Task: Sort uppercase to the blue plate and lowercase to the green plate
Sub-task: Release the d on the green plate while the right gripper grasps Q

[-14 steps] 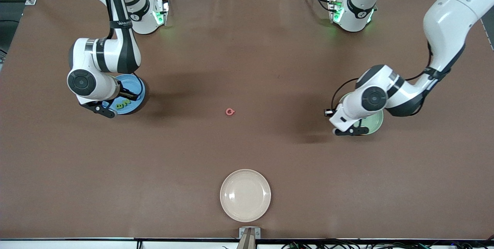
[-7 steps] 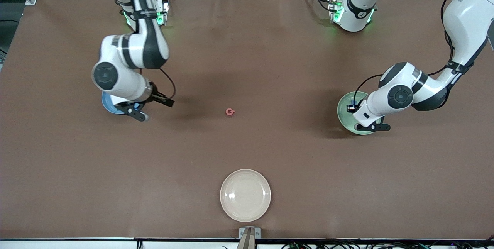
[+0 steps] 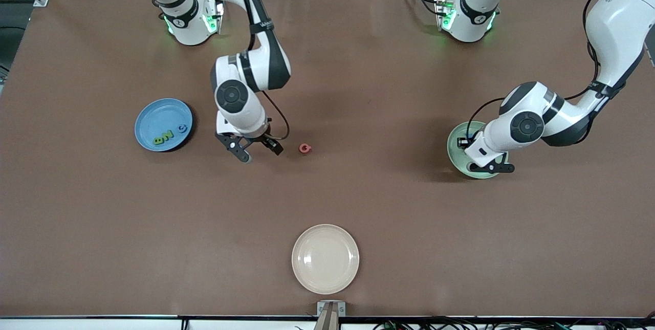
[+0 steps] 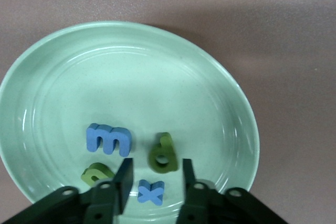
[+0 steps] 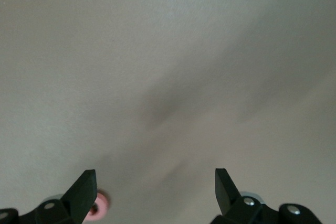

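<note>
The blue plate (image 3: pixel 148 123) holds a green B (image 3: pixel 158 140), a green N (image 3: pixel 168 135) and a blue G (image 3: pixel 182 128). The pinkish-red Q (image 3: pixel 305 148) lies alone on the table and shows beside one finger in the right wrist view (image 5: pixel 98 206). My right gripper (image 3: pixel 260 153) (image 5: pixel 154 190) is open and empty, low over the table between the blue plate and the Q. My left gripper (image 3: pixel 491 168) (image 4: pixel 156 184) is open over the green plate (image 3: pixel 455 148) (image 4: pixel 210 93), which holds a blue m (image 4: pixel 108 140), an olive n (image 4: pixel 97 173), a green p (image 4: pixel 163 154) and a blue x (image 4: pixel 151 192).
A cream-white plate (image 3: pixel 325 258) sits near the table's front edge, nearer to the front camera than the Q. The two arm bases (image 3: pixel 189 18) (image 3: pixel 465 18) stand along the table's top edge.
My right arm has swung from over the blue plate toward the Q, uncovering the plate and its three letters. My left gripper shifted slightly and stays over the green plate.
</note>
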You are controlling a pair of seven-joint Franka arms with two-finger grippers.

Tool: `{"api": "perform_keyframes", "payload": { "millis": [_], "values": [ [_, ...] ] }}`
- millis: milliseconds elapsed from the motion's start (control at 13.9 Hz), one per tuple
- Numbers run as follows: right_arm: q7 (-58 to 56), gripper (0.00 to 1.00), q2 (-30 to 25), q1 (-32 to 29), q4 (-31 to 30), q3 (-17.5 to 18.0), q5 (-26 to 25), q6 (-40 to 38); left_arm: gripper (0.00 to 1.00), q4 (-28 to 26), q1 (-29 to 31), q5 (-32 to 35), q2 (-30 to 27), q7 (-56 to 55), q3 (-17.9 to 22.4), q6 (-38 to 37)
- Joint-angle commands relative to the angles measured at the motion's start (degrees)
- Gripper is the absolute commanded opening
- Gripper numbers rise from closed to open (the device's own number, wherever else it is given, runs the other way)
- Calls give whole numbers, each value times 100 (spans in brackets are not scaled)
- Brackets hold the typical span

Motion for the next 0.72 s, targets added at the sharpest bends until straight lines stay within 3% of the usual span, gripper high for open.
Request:
{"api": "perform_keyframes", "payload": {
  "millis": [0,648],
  "values": [
    [933,97,481,-69,607,135,158,-32,99,30,12,103,-56,-44,-64,-5],
    [2218,94,623,-377,643,978,166,996,100,242,142,33,-74,-9,-90,-32]
  ]
}}
